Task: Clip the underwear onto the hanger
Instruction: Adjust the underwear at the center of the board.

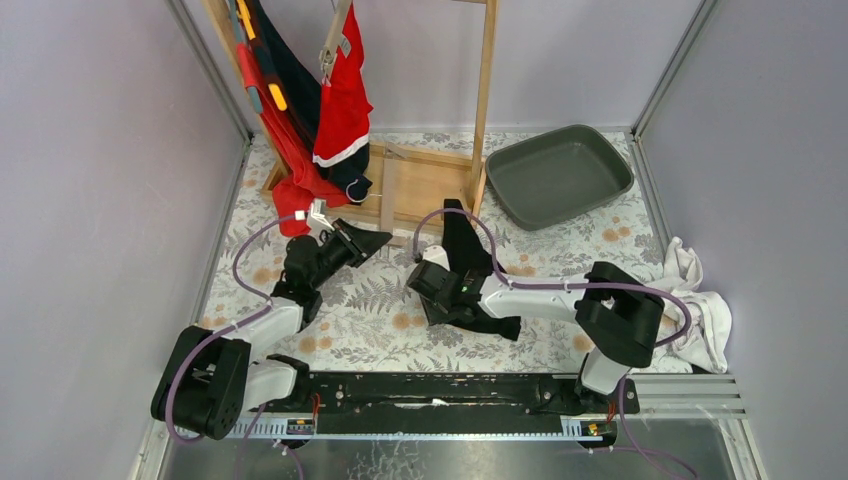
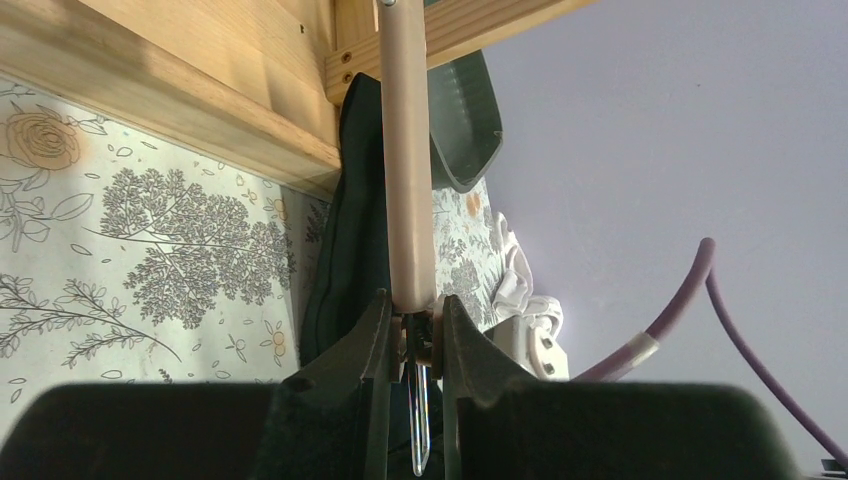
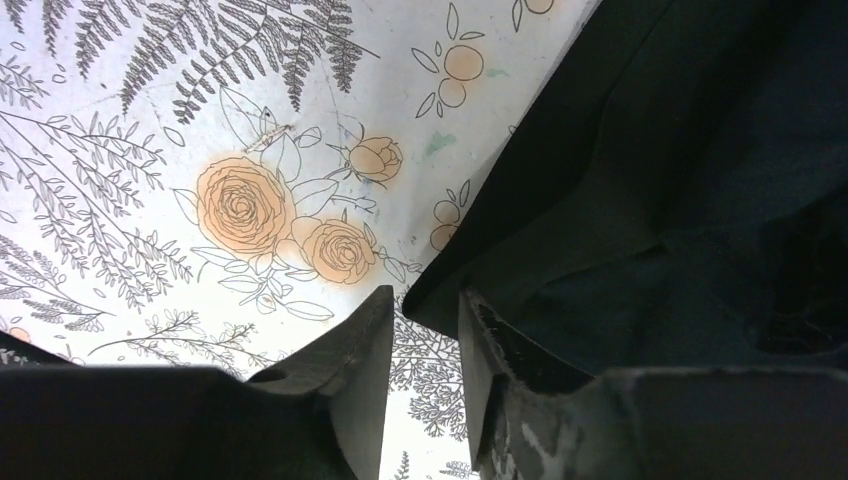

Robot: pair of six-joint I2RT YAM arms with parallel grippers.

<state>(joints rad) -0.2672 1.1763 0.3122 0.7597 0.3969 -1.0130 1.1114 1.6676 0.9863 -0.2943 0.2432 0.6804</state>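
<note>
Over the floral mat (image 1: 372,312), left jaws pinch the hanger (image 2: 408,180), right jaws parted at the underwear (image 3: 650,200) edge.

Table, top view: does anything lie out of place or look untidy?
Yes. A heap of white cloths lies crumpled at the right edge, beside the right arm, outside the tray. Also, the black underwear lies rumpled on the table, not yet clipped.
</note>
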